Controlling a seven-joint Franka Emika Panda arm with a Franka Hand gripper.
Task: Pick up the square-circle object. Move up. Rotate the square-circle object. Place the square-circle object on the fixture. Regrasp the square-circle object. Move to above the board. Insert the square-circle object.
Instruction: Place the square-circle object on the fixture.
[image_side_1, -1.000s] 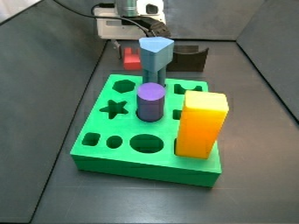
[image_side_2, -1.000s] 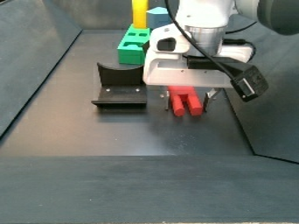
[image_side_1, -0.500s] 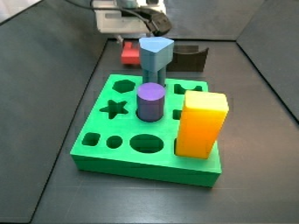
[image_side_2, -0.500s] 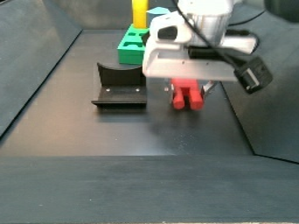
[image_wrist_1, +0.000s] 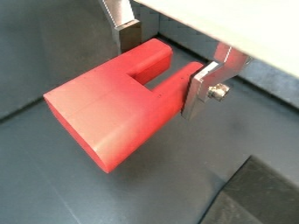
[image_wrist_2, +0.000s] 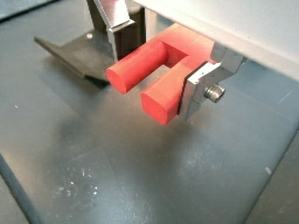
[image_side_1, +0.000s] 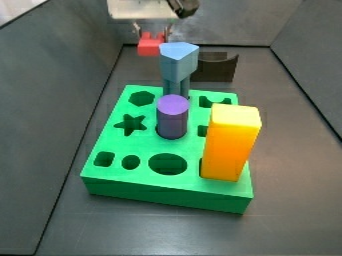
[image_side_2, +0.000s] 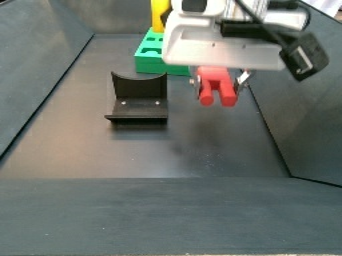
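My gripper (image_side_2: 219, 76) is shut on the square-circle object (image_side_2: 217, 91), a red block, and holds it in the air above the dark floor. In both wrist views the silver fingers (image_wrist_1: 207, 84) (image_wrist_2: 200, 88) clamp its two prongs, with the solid body (image_wrist_1: 108, 110) sticking out past them. In a wrist view the prong ends (image_wrist_2: 158, 80) face the camera. The gripper (image_side_1: 148, 37) hangs behind the green board (image_side_1: 123, 160), the red block (image_side_1: 148, 46) just under it. The dark fixture (image_side_2: 136, 98) stands on the floor beside the gripper, apart from it.
On the board stand a blue-grey block (image_side_1: 178, 64), a purple cylinder (image_side_1: 171, 117) and a tall yellow-orange block (image_side_1: 230, 141). The fixture (image_side_1: 218, 66) sits behind the board. Grey walls (image_side_2: 47, 80) close in the floor on both sides.
The gripper has risen straight up with the red block, which has left the floor and now hangs well above it. Fixture and board stay put.
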